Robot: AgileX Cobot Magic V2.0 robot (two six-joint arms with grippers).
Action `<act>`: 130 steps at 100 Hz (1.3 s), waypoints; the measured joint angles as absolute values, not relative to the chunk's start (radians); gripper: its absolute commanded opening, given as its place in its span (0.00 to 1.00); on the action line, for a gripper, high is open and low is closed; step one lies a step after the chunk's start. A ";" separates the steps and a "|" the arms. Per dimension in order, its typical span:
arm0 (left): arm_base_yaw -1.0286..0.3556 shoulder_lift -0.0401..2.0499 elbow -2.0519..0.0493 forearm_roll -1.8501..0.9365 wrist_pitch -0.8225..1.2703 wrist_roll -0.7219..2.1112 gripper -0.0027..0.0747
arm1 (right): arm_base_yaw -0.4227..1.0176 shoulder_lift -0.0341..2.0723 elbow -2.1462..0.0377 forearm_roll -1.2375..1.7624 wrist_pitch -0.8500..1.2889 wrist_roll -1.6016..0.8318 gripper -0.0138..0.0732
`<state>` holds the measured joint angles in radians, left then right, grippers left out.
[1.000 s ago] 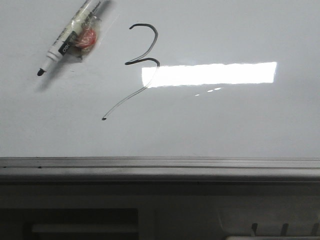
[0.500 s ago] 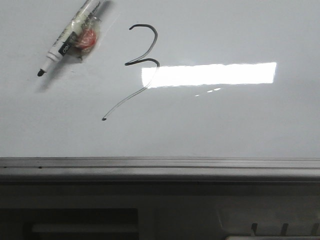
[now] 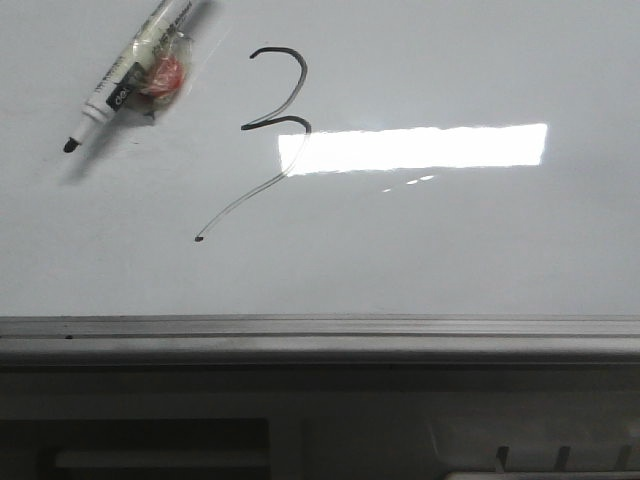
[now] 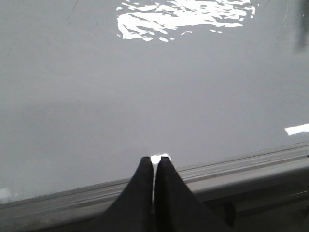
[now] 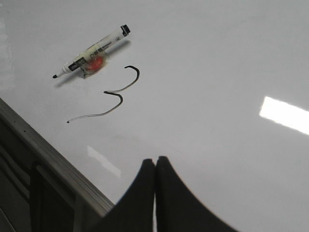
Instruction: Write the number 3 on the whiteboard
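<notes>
**Digit drawn, pen down, both grippers empty**

The thin black hand-drawn number 3 (image 3: pixel 270 125) sits on the large glossy pale grey-white whiteboard (image 3: pixel 450 240), upper left of centre in the front view, its top loop just beside the bright rectangular light reflection (image 3: pixel 412 148). Long lower tail slants down-left and ends in a dot.

White-barrelled black-tipped marker pen (image 3: pixel 125 78) lies flat on the board, left of the 3 and apart from it. Long axis diagonal, tip toward the near left. A red-and-clear blob clings to the barrel; cannot tell what it is.

Right gripper (image 5: pixel 155 162): black fingers pressed together, nothing between them, well back from the stroke, which lies ahead toward the pen. Only this wrist view shows the stroke, so I judge the right arm nearer.

Left gripper (image 4: pixel 154 160): fingers closed together, holding nothing, over bare board near the grey metal edge rail (image 4: pixel 251 166).

Judgement: writing looks finished.
</notes>
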<state>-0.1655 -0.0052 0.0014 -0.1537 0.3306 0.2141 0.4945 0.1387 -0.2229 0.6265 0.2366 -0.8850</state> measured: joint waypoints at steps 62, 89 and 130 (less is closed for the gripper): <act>-0.166 -0.005 0.001 -0.154 0.331 0.214 0.01 | 0.495 0.139 -0.169 0.627 0.109 -0.885 0.09; -0.166 -0.005 0.001 -0.154 0.331 0.214 0.01 | 0.474 0.139 0.008 0.597 -0.335 -0.852 0.09; -0.166 -0.005 0.001 -0.154 0.331 0.214 0.01 | 0.046 0.142 0.008 0.000 0.008 -0.172 0.09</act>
<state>-0.1655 -0.0052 0.0014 -0.1537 0.3314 0.2141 0.0463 0.1424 0.0076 0.0000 0.0083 -0.1720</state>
